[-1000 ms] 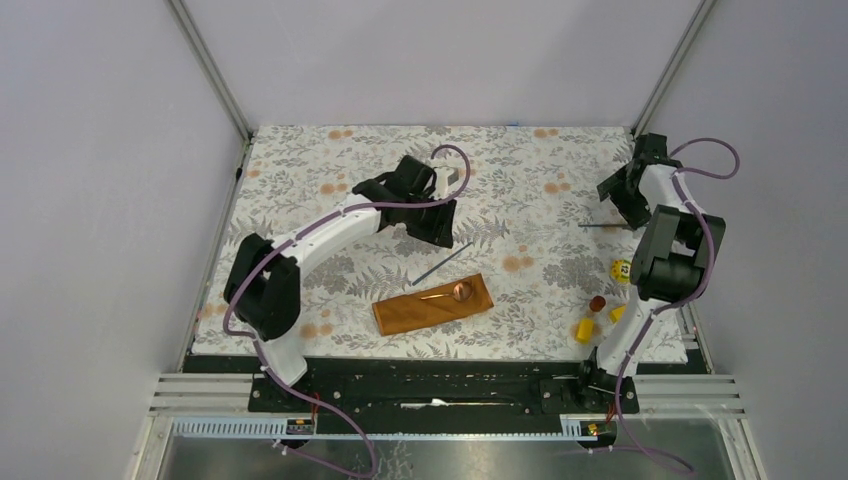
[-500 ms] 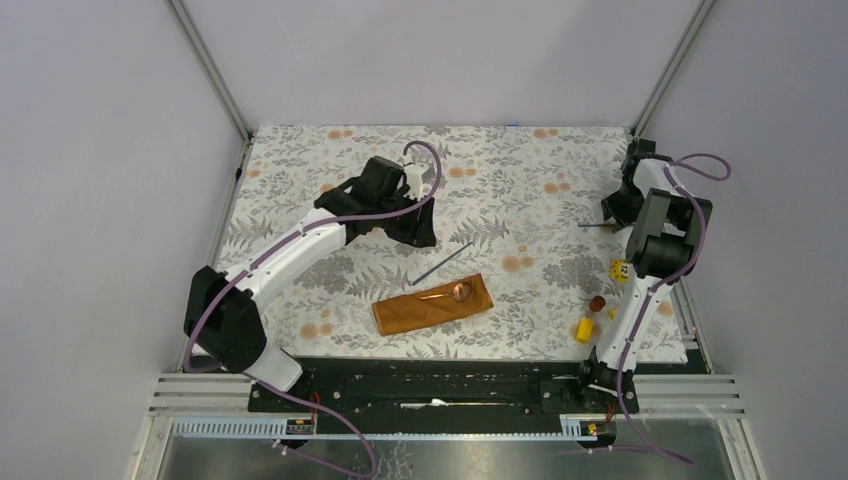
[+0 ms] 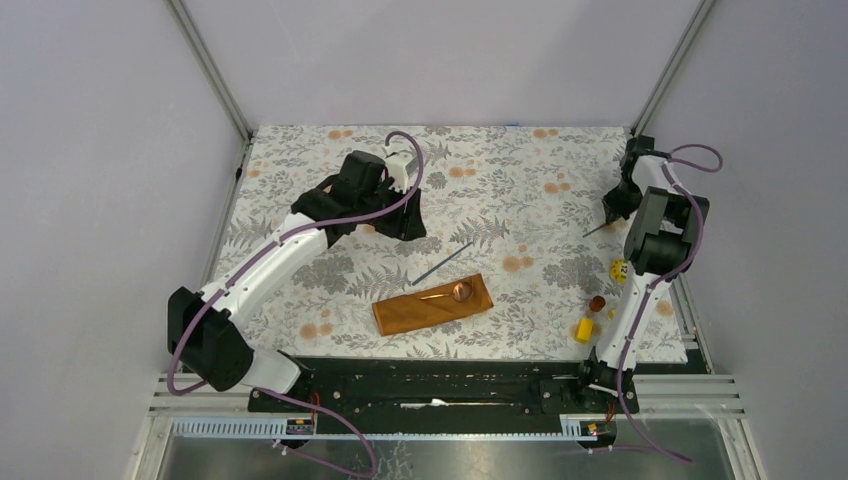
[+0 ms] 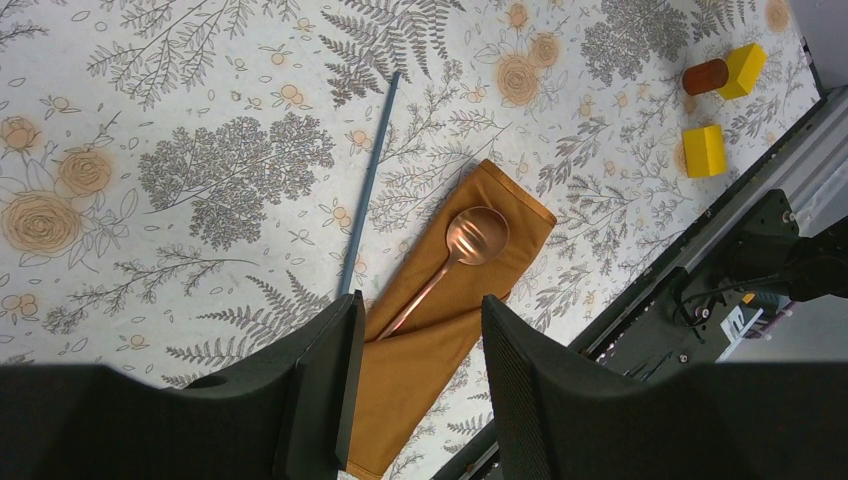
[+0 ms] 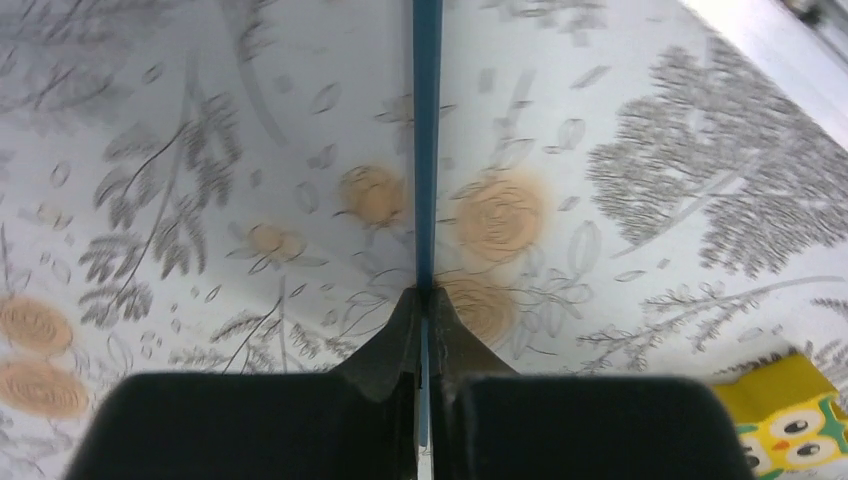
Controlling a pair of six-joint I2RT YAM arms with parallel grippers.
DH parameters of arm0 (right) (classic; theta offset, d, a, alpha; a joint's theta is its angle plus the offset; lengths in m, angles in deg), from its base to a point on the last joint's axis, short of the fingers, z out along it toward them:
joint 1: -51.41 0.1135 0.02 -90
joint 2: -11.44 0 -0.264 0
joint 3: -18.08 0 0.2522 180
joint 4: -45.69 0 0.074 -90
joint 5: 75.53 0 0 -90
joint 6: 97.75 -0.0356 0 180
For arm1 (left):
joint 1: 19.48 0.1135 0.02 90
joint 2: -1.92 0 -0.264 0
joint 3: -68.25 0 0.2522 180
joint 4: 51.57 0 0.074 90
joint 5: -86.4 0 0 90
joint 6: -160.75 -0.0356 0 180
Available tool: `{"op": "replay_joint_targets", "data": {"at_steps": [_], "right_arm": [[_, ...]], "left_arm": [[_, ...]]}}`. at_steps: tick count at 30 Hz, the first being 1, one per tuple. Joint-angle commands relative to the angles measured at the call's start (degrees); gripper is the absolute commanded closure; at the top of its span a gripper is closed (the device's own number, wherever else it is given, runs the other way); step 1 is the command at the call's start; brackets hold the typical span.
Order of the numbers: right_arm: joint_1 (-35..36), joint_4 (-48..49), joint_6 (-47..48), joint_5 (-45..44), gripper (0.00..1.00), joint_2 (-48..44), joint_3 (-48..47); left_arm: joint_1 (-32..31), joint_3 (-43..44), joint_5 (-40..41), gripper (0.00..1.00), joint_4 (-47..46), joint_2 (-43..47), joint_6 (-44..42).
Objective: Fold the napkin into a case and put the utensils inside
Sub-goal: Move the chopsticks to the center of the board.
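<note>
Soft, even light is coming from above, the arms (image 3: 290, 240) are casting only faint shadows on the tablecloth (image 3: 520, 190), the left wrist view is looking sharp with a small shine on the spoon (image 4: 478, 235), and the right wrist view is showing blurred flowers around the rod (image 5: 427, 130).

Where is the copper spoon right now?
In the top view, the spoon lies on the folded orange napkin near the front centre, a loose grey rod just beyond.
</note>
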Motion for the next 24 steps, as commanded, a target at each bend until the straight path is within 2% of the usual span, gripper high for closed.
{"op": "replay_joint_targets", "data": {"at_steps": [1,7,11,13,16,19,24], "right_arm": [[4.8,0.4,13.1,6.8,1.00,4.9,-0.7],[15.3,-1.8,33.2,12.9,1.00,7.7,-3.7],[23.2,-9.5,43.5,13.9,1.00,14.2,-14.5],[24.7,-13.9,48.2,18.0,1.00,18.0,-20.0],[26.9,-15.6,53.9,16.8,1.00,20.7,-25.1],[30.6,-15.3,64.5,16.6,1.00,21.1,-25.6],[35.9,-10.5,81.8,15.3,1.00,19.2,-18.6]], "left_arm": [[0.7,0.1,0.8,0.48,-0.7,2.3,-1.1],[1.5,-0.9,1.0,0.49,-1.0,3.1,-0.7],[2.3,-1.5,0.8,0.49,-1.1,4.7,0.1],[2.5,-2.1,0.7,0.49,-1.0,5.7,0.4],[2.9,-3.0,1.0,0.49,-0.5,7.1,0.9],[3.1,-4.3,1.7,0.49,-0.5,8.8,1.5],[3.5,-5.2,2.0,0.49,-0.5,10.0,1.6]]}}
